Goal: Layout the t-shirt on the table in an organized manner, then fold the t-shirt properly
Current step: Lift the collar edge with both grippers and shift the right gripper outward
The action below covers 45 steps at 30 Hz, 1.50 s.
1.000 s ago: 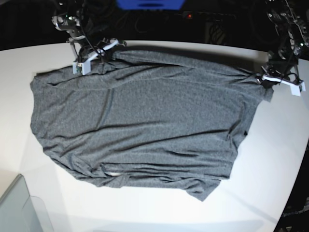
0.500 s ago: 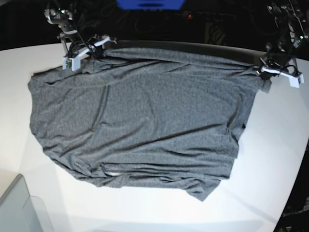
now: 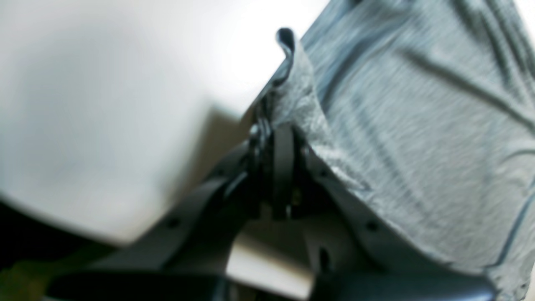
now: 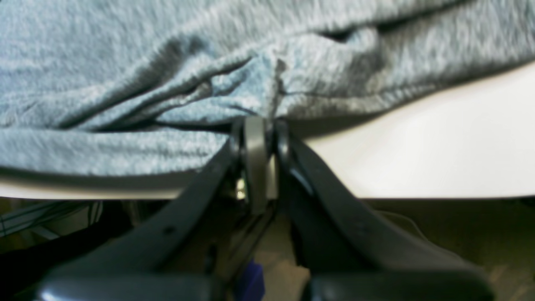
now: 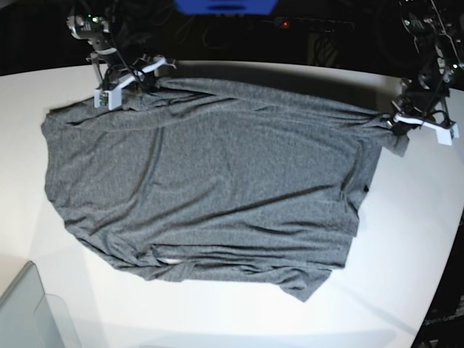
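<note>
The dark heather-grey t-shirt (image 5: pixel 210 181) lies spread across the white table (image 5: pixel 406 239), with wrinkles along its near edge. At the far left corner of the cloth my right gripper (image 5: pixel 148 76) is shut on the shirt's far edge. In the right wrist view the gripper (image 4: pixel 255 125) pinches a bunched fold of the t-shirt (image 4: pixel 167 62) well above the table (image 4: pixel 418 146). On the right, my left gripper (image 5: pixel 395 119) is shut on the shirt's far right corner. In the left wrist view this gripper (image 3: pixel 282 125) clamps the edge of the t-shirt (image 3: pixel 418 125) over the table (image 3: pixel 104 104).
A translucent grey bin corner (image 5: pixel 29 312) sits at the near left. A blue object (image 5: pixel 225 6) and dark cables lie beyond the table's far edge. The table's curved edge runs down the right side.
My right gripper has moved only slightly. The left gripper has barely shifted. The far hem now lies straighter.
</note>
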Each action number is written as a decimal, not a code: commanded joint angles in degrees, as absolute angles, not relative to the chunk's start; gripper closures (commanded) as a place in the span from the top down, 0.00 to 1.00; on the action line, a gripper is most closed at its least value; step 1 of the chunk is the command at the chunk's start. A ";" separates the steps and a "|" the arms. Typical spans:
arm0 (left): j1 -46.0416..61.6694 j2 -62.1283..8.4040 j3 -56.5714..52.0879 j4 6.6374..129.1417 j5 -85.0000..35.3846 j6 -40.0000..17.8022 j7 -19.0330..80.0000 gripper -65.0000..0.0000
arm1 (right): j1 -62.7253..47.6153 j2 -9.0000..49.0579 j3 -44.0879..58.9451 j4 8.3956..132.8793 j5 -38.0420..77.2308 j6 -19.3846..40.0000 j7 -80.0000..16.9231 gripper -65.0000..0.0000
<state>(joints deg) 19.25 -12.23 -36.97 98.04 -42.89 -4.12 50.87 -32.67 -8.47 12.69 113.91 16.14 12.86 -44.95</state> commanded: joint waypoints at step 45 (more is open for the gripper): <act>-2.15 -12.70 -33.10 84.26 -33.80 -3.65 49.89 0.00 | -2.33 -1.71 12.44 99.91 15.78 8.04 -60.44 0.00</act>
